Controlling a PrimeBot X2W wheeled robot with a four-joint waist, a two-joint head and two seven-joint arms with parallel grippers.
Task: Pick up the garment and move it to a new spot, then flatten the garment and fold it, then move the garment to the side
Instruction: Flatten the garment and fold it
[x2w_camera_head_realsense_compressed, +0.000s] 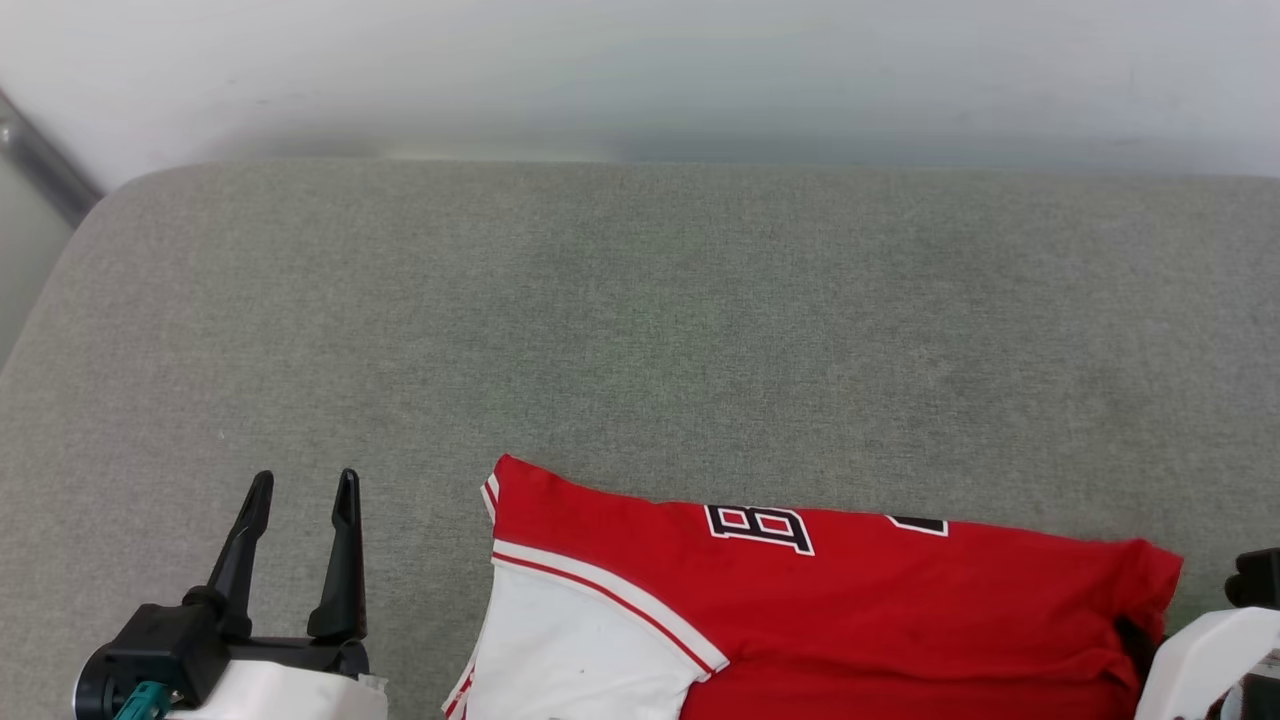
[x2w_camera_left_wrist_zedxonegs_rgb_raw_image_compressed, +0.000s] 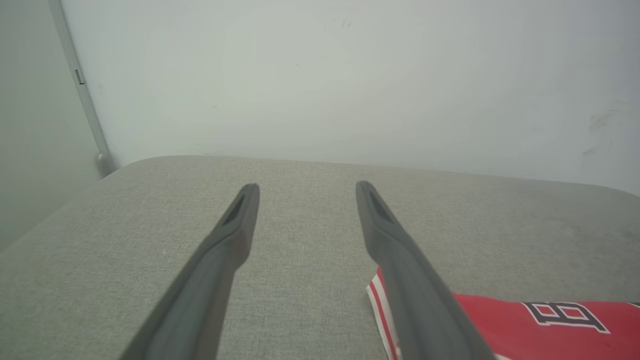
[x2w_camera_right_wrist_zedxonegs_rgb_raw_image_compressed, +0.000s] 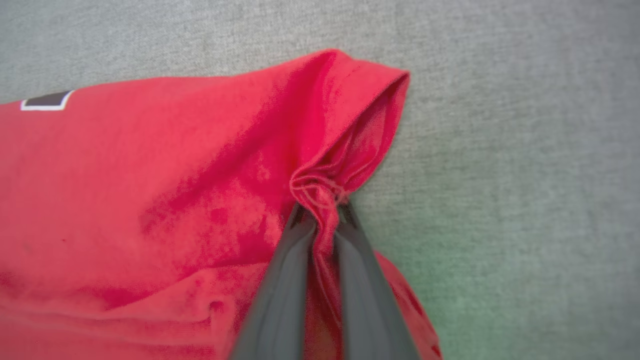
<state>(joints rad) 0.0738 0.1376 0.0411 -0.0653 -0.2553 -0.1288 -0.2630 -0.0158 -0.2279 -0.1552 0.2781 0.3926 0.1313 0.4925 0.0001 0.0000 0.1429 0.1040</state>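
Head view: the garment (x2w_camera_head_realsense_compressed: 880, 620) lies on a grey cushion (x2w_camera_head_realsense_compressed: 640, 330), at the near edge, from the bottom centre out to the right. Its red body runs sideways, with a white sleeve (x2w_camera_head_realsense_compressed: 590, 640) at its left end, edged in red-and-white stripes, and part of a black, white-edged print (x2w_camera_head_realsense_compressed: 760, 528) along its far side. The right end of the cloth is bunched up beside the pale right arm (x2w_camera_head_realsense_compressed: 1210, 650) at the lower right corner. The left gripper (x2w_camera_head_realsense_compressed: 305, 480) is at the lower left, left of the sleeve and apart from it, its two dark fingers spread with nothing between them. Beyond the garment the cushion runs back to a pale wall (x2w_camera_head_realsense_compressed: 640, 70), and a grey metal strip (x2w_camera_head_realsense_compressed: 40, 160) slants down the wall at the far left corner.

Left wrist view: the left gripper (x2w_camera_left_wrist_zedxonegs_rgb_raw_image_compressed: 306, 187) points toward the wall, fingers wide apart over bare cushion. The striped sleeve end of the garment (x2w_camera_left_wrist_zedxonegs_rgb_raw_image_compressed: 525, 330) shows behind its right finger at the lower right.

Right wrist view: the right gripper (x2w_camera_right_wrist_zedxonegs_rgb_raw_image_compressed: 321, 210) is closed on a pinch of red cloth at the garment's (x2w_camera_right_wrist_zedxonegs_rgb_raw_image_compressed: 150, 200) right edge. The fabric puckers into a small knot at the fingertips and runs down between the two fingers. Above the pinch, a fold of the garment stands open like a pocket. Bare cushion lies to the right.
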